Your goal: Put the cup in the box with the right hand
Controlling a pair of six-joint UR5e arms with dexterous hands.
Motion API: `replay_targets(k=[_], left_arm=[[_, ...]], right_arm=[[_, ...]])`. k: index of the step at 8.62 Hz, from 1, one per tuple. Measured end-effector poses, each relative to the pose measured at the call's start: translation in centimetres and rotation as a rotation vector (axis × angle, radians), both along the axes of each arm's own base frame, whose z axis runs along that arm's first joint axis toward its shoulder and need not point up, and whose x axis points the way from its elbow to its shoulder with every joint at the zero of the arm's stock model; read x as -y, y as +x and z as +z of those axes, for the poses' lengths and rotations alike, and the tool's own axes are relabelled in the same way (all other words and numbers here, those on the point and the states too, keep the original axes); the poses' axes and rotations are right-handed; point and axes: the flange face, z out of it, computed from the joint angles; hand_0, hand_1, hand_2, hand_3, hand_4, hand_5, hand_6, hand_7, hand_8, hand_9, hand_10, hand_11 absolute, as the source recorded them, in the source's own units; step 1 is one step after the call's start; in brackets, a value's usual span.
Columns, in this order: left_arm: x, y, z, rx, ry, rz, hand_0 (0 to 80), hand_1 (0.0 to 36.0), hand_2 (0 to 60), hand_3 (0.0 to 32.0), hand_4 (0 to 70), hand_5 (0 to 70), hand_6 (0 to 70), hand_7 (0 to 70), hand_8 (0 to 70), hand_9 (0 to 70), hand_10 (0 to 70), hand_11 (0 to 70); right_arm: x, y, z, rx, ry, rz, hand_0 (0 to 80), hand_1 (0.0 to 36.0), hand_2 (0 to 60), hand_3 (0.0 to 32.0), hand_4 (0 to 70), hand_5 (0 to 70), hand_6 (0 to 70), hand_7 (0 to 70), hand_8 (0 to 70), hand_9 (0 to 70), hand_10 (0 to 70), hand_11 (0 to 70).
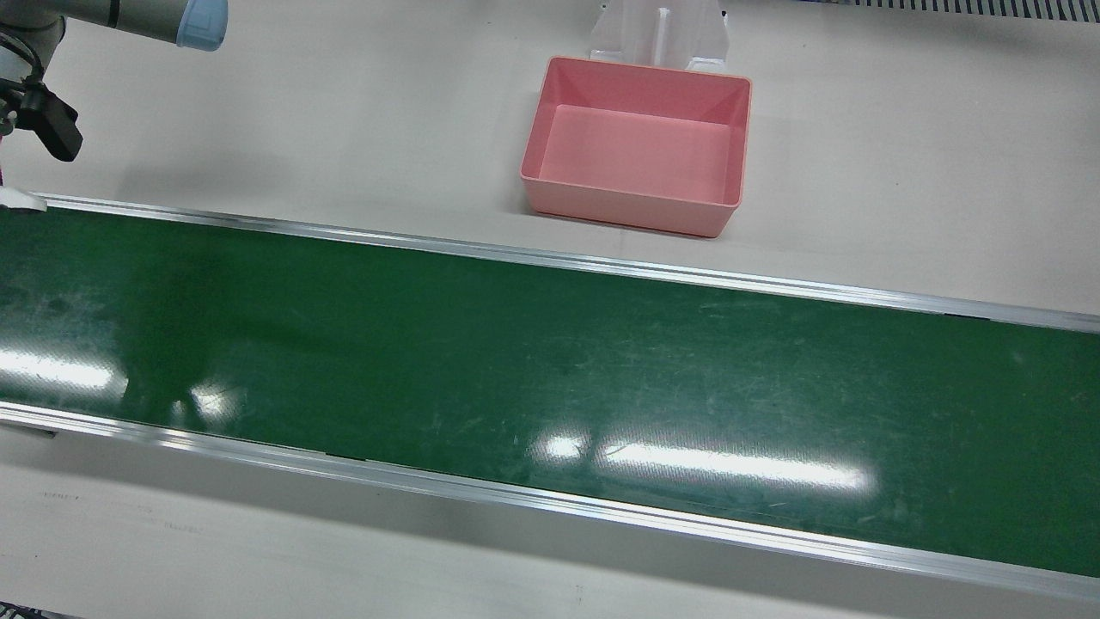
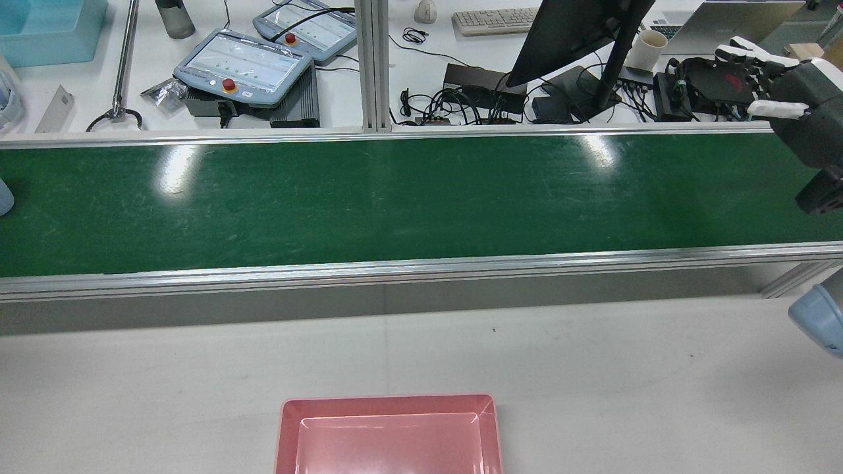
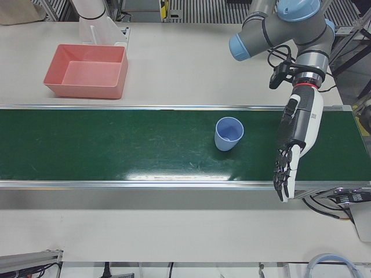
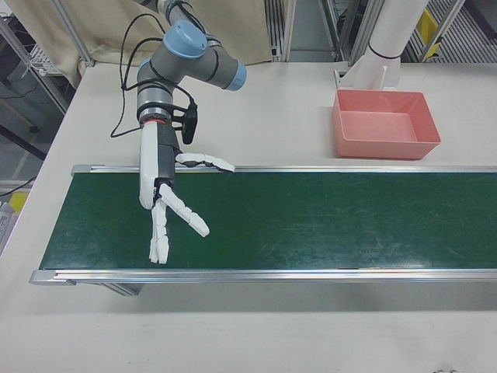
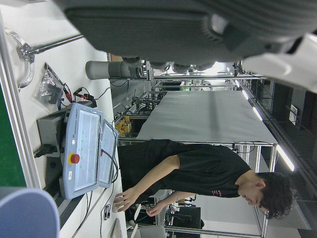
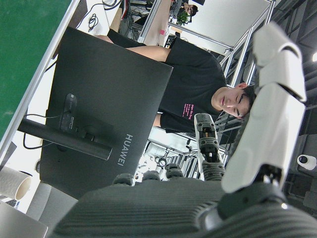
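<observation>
Standing upright on the green belt (image 3: 116, 145), the blue cup (image 3: 229, 134) shows in the left-front view — the right-front view shows only the right hand (image 4: 167, 203) — fingers spread, empty — over the belt's far end. The pink box (image 4: 384, 123) sits on the white bench (image 4: 256, 109), at the hand's 2 o'clock. The left hand (image 3: 293, 147) hangs open at the cup's 3 o'clock.

Your blue cup (image 3: 229, 134) is standing upright, mouth up and empty, on the green belt (image 3: 116, 150), out in front of the left arm. Your pink box (image 3: 87, 70) is sitting empty and open-topped on the table (image 3: 185, 63) beyond the belt, well apart from the cup
</observation>
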Motion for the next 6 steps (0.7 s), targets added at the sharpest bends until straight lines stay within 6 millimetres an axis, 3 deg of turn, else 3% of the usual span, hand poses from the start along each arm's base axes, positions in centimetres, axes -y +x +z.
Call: replay_targets(k=[1, 2, 3, 4, 5, 6], left_arm=[[0.0, 0.0, 0.0, 0.000, 0.000, 0.000, 0.0, 0.0, 0.0, 0.0, 0.0, 0.0, 0.0, 0.0, 0.0, 0.0, 0.0, 0.0], [0.0, 0.0, 0.0, 0.000, 0.000, 0.000, 0.0, 0.0, 0.0, 0.0, 0.0, 0.0, 0.0, 0.0, 0.0, 0.0, 0.0, 0.0], [0.0, 0.0, 0.0, 0.000, 0.000, 0.000, 0.0, 0.0, 0.0, 0.0, 0.0, 0.0, 0.0, 0.0, 0.0, 0.0, 0.0, 0.0], [0.0, 0.0, 0.0, 0.000, 0.000, 0.000, 0.0, 0.0, 0.0, 0.0, 0.0, 0.0, 0.0, 0.0, 0.0, 0.0, 0.0, 0.0], [0.0, 0.0, 0.0, 0.000, 0.000, 0.000, 0.0, 0.0, 0.0, 0.0, 0.0, 0.0, 0.0, 0.0, 0.0, 0.0, 0.0, 0.0], [0.0, 0.0, 0.0, 0.000, 0.001, 0.001, 0.0, 0.0, 0.0, 0.0, 0.0, 0.0, 0.0, 0.0, 0.0, 0.0, 0.0, 0.0]], right_arm=[[0.0, -0.2, 0.2, -0.006, -0.003, -0.002, 49.8, 19.4, 23.2, 2.2, 1.3, 5.8, 2.1, 6.2, 0.0, 0.0, 0.0, 1.7], [0.0, -0.4, 0.2, -0.009, -0.004, -0.007, 49.0, 20.6, 28.9, 1.6, 2.0, 5.6, 2.3, 7.2, 0.0, 0.0, 0.0, 1.7], [0.1, -0.9, 0.2, -0.010, -0.003, -0.014, 49.8, 18.9, 22.8, 1.0, 4.9, 5.5, 2.6, 9.1, 0.0, 0.4, 0.0, 1.7], [0.0, -1.5, 0.1, -0.008, -0.001, -0.025, 45.7, 10.0, 9.4, 0.0, 11.1, 3.0, 2.7, 12.3, 0.0, 1.8, 0.0, 0.1], [0.0, -2.0, 0.1, -0.008, -0.001, -0.035, 46.2, 5.2, 3.5, 0.0, 15.9, 2.3, 2.9, 13.2, 0.9, 5.0, 0.0, 0.0], [0.0, -2.3, 0.1, -0.009, -0.001, -0.039, 49.0, 5.6, 1.2, 0.0, 16.9, 3.1, 3.1, 13.1, 1.6, 5.9, 0.0, 0.1]])
